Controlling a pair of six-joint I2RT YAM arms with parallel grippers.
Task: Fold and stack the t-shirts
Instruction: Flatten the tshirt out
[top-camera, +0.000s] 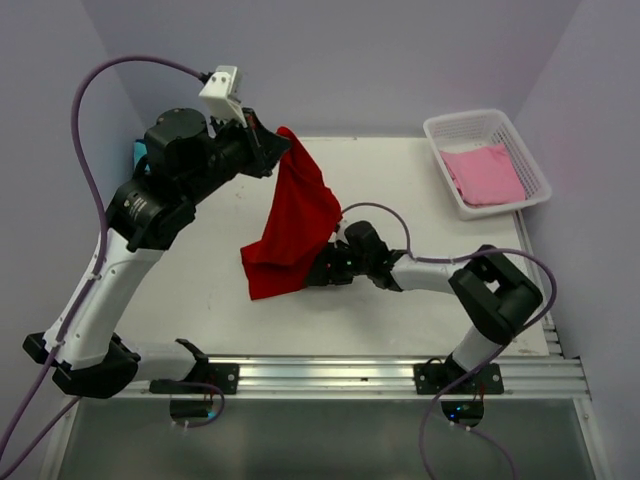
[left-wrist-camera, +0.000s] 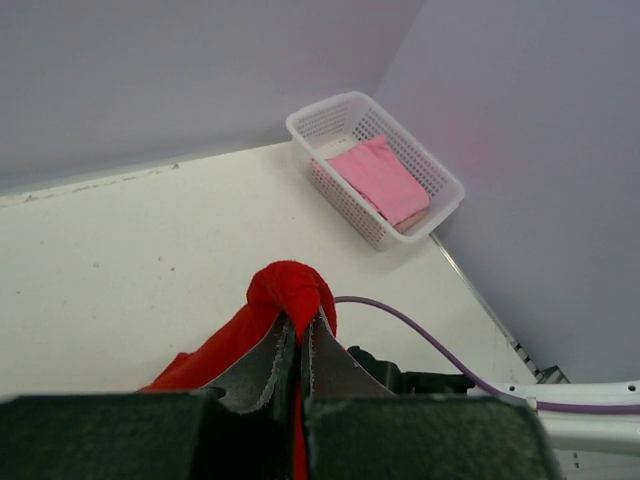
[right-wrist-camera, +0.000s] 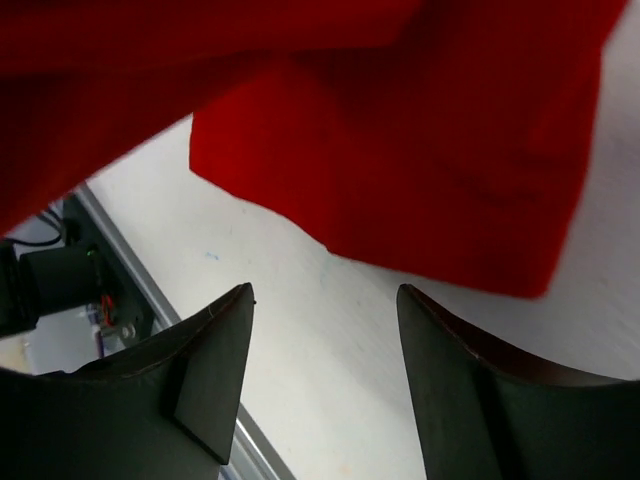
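Red t-shirt (top-camera: 295, 215) hangs from the left claw (top-camera: 283, 143) in the top view, draping down below it. The right claw (top-camera: 322, 268) sits low beside the cloth's lower edge.

From the left wrist, the left claw's fingers are pressed together on a bunched fold of the red cloth. A white basket (left-wrist-camera: 300, 125) holding a pink t-shirt (left-wrist-camera: 380, 178) lies well ahead, to the claw's right.

From the right wrist, the right claw gapes wide and grips nothing. The red hem hangs just ahead of its fingertips, not between them, over the table (right-wrist-camera: 300, 330).
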